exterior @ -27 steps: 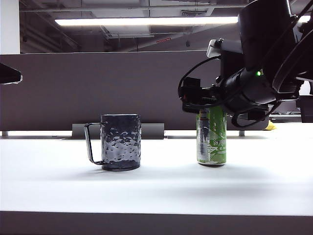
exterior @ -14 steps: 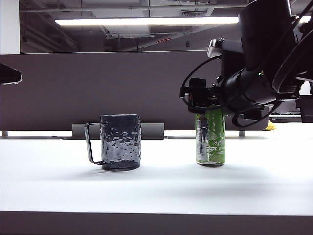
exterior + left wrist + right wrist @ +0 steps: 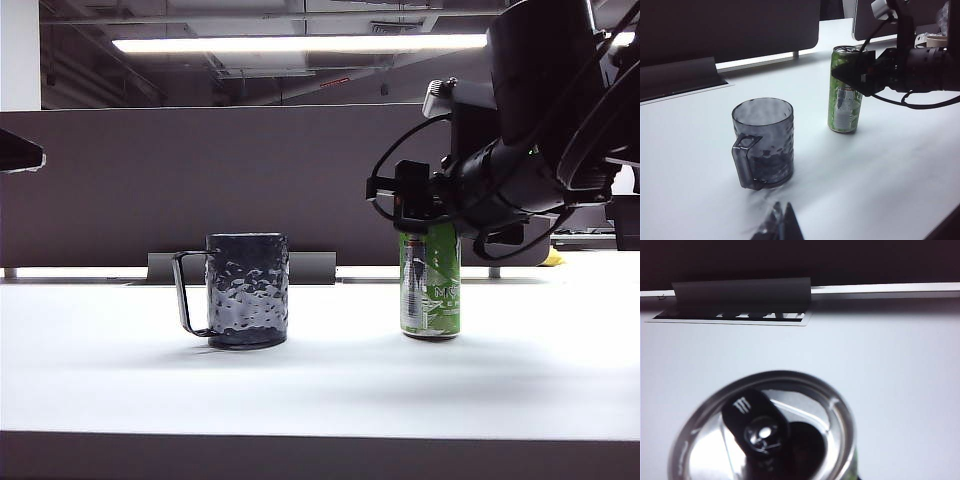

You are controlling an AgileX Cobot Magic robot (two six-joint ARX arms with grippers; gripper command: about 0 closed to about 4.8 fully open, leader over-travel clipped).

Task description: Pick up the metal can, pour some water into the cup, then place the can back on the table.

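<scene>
The green metal can [image 3: 432, 285] stands upright on the white table [image 3: 320, 385], to the right of the dark dimpled cup [image 3: 247, 290]. My right gripper [image 3: 415, 205] reaches in from the right, and its fingers press on the can's upper part, just under the silver rim. In the left wrist view the same gripper [image 3: 852, 75] clasps the can [image 3: 844, 107] beside the cup [image 3: 762, 140]. The can's top [image 3: 765, 435] fills the near part of the right wrist view, where the fingers are out of sight. My left gripper [image 3: 781, 212] hangs shut and empty, well short of the cup. No water shows.
A dark grey divider panel [image 3: 200, 180] backs the table, with a low grey block [image 3: 310, 268] at its foot behind the cup. The table's dark front edge [image 3: 320, 455] runs along the near side. A dark part of the left arm [image 3: 20, 152] shows at the left edge.
The right gripper's fingers have drawn in on the can's top. The can has turned a little on the spot, showing a different part of its label. The left arm has not moved.
</scene>
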